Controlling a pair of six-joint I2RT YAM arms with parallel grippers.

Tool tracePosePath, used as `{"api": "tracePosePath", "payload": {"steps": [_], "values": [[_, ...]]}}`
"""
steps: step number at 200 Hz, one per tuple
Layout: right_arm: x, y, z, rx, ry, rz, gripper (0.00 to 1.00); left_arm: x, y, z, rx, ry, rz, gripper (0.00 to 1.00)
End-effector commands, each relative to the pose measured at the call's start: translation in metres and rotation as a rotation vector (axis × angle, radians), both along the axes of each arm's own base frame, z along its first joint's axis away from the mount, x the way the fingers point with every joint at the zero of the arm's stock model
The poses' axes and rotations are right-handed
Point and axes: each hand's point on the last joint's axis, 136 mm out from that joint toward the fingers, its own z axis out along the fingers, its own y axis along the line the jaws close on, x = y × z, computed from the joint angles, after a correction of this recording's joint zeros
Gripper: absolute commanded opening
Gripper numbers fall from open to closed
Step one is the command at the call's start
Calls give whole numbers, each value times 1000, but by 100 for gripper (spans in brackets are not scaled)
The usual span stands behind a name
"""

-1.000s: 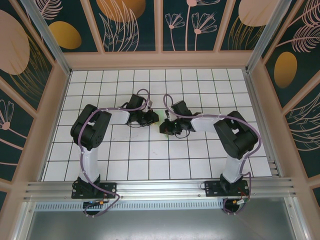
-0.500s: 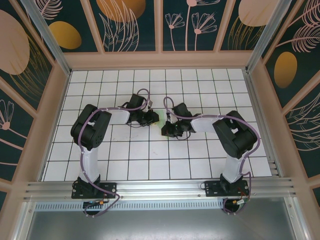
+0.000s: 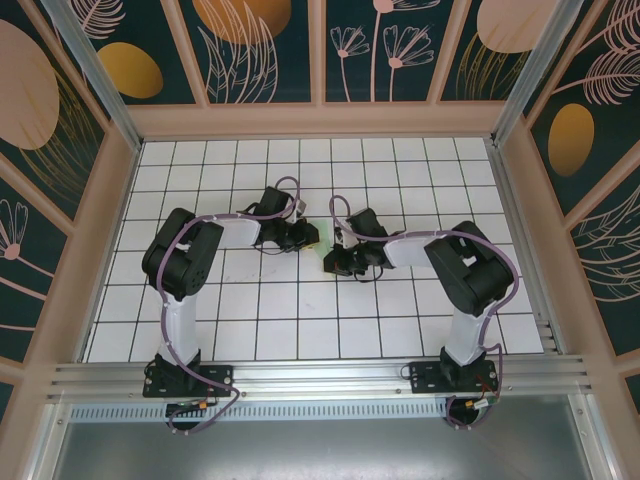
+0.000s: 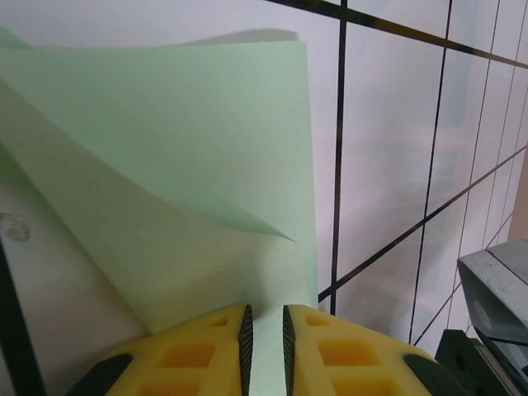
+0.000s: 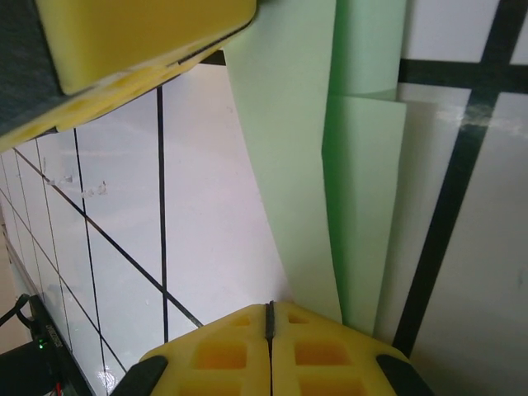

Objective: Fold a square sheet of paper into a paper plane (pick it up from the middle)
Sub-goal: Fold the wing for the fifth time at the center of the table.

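Nearly closed, the left gripper has only a thin slit between its yellow jaws. The square sheet of paper shows below this slit, and it is not pinched there. The pale green sheet lies on the white grid table and curls over, one layer bending above another.

The right gripper is fully closed, its two pads meeting in one fine line. The sheet comes down to it just to the right of that line and passes behind one pad. I cannot tell if it is caught there. In the right wrist view a pad of the left gripper is at the top left, and the sheet lies on the table between both grippers.

Seen from above, the two grippers meet near the middle of the table, the left one a little farther, the right one a little nearer, with the paper between their tips.
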Motion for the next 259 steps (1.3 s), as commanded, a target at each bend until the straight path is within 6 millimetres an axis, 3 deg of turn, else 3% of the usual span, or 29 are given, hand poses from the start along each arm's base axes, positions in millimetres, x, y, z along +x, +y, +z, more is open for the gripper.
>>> {"api": "tracePosePath", "payload": {"steps": [1, 25, 47, 73, 79, 112, 157, 259], "values": [[-15, -18, -29, -51, 104, -31, 6, 24, 1, 19, 5, -148, 19, 24], [-14, -23, -32, -36, 118, -59, 4, 25, -2, 55, -63, -272, 6, 28], [-14, -27, -34, -11, 137, -88, 4, 20, 2, 65, -82, -332, 3, 31], [-16, -28, -34, 5, 146, -105, 4, 16, 3, 61, -80, -337, -4, 32], [-16, -28, -34, 7, 148, -107, 4, 9, 7, 49, -67, -311, -6, 32], [-18, -29, -36, 8, 163, -112, 3, 0, 2, 37, -101, -277, -42, 30], [-13, -39, -44, -10, 199, -158, 3, -2, -3, 25, -116, -258, -74, 26], [-13, -38, -48, -26, 214, -146, 3, 18, -10, 12, -92, -237, -53, 24]]}}
